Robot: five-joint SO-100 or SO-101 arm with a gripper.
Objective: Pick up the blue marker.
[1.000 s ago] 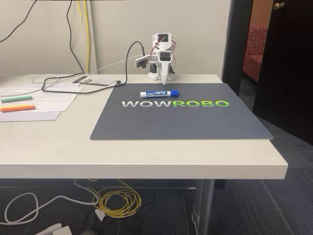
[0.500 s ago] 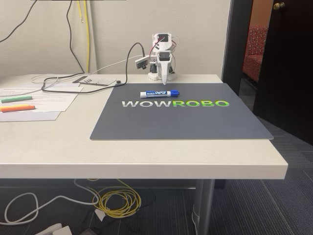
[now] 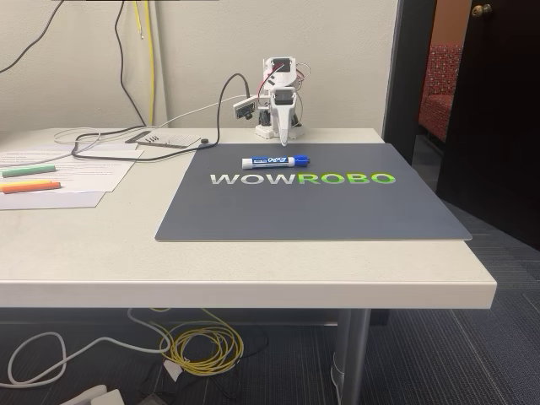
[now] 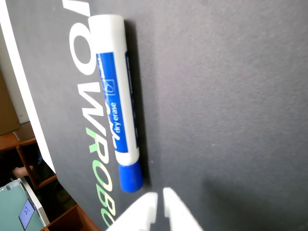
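The blue marker (image 3: 274, 162) lies flat on the dark WOWROBO mat (image 3: 321, 211), near the mat's far edge, with its blue cap to the right in the fixed view. Just behind it, the white arm points its gripper (image 3: 285, 137) down at the mat. In the wrist view the blue marker (image 4: 118, 96) runs top to bottom with the cap at the lower end. The gripper (image 4: 159, 201) enters from the bottom edge just right of the cap. Its fingertips are almost together, with nothing between them, and they stand apart from the marker.
A green marker (image 3: 27, 170) and an orange marker (image 3: 29, 186) rest on papers (image 3: 84, 169) at the table's left. Cables (image 3: 126, 139) trail across the back left. The mat's near half is bare, and the table edge (image 3: 253, 291) runs along the front.
The gripper has stayed still behind the marker over the last second. The marker has not moved.
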